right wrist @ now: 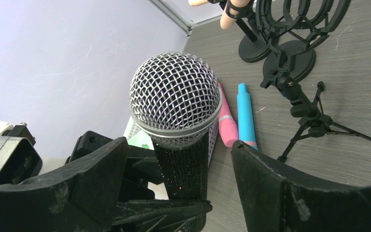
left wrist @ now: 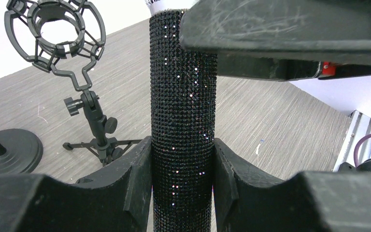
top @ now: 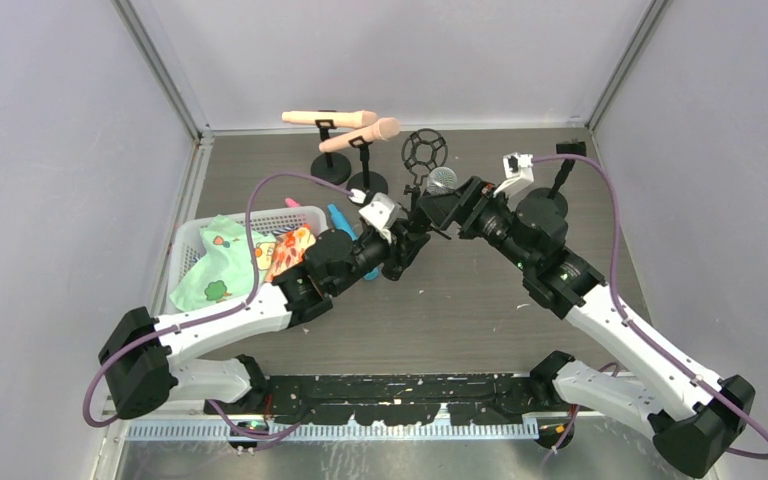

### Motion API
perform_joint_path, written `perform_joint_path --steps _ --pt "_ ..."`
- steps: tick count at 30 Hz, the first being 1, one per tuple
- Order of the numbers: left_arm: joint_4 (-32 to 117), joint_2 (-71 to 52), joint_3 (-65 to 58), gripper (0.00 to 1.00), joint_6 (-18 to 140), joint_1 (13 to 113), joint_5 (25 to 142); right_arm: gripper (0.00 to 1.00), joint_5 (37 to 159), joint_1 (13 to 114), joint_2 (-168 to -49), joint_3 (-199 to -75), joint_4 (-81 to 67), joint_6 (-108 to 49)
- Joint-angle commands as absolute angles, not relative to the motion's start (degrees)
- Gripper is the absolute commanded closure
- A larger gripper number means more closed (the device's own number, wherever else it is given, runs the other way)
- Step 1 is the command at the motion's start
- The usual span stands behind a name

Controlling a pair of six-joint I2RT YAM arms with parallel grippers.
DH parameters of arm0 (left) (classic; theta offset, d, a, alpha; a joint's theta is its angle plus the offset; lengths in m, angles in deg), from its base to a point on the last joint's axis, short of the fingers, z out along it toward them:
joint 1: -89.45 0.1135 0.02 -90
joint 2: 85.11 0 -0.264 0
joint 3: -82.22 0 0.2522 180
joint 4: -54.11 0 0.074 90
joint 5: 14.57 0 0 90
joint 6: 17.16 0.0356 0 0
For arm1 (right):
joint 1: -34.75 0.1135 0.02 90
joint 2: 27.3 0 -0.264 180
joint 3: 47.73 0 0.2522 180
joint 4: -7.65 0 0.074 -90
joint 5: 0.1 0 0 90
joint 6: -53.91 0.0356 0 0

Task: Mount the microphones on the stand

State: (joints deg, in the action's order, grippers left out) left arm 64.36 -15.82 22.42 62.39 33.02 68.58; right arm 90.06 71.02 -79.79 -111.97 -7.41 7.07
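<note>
My left gripper [left wrist: 183,154] is shut on the sparkly body of the black microphone [left wrist: 183,96], holding it up above the table. Its silver mesh head [right wrist: 175,96] points up. My right gripper [right wrist: 178,159] is open, its fingers [right wrist: 270,183] standing either side of the body just below the head, with gaps. From above, both grippers [top: 412,232] [top: 438,208] meet mid-table. Two peach microphones [top: 330,118] [top: 360,135] sit in clips on round-base stands. An empty ring-shaped shock-mount stand [top: 423,150] is just behind the black microphone's head [top: 442,180]. A blue microphone [right wrist: 245,113] lies on the table.
A pink microphone [right wrist: 227,123] lies beside the blue one, next to a white basket [top: 195,240] holding printed cloth. The shock-mount stand's tripod legs [right wrist: 319,128] spread over the table. Another small black stand [top: 565,160] is at the back right. Walls enclose the table.
</note>
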Motion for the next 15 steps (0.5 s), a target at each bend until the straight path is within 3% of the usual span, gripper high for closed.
perform_joint_path --steps 1,5,12,15 --pt "71.99 -18.05 23.21 1.0 62.3 32.92 68.85 0.19 92.71 71.08 -81.46 -115.32 -2.94 9.15" --pt "72.6 -17.97 23.44 1.0 62.06 32.93 68.02 0.3 94.61 71.07 -83.15 -115.33 -1.56 9.77" --pt "73.4 -17.64 23.72 1.0 61.95 32.93 67.89 0.37 96.0 71.09 -84.75 -115.03 -0.72 9.34" --pt "73.16 -17.58 23.81 1.0 62.03 32.93 68.45 0.44 96.05 71.05 -85.36 -114.84 -0.04 8.63"
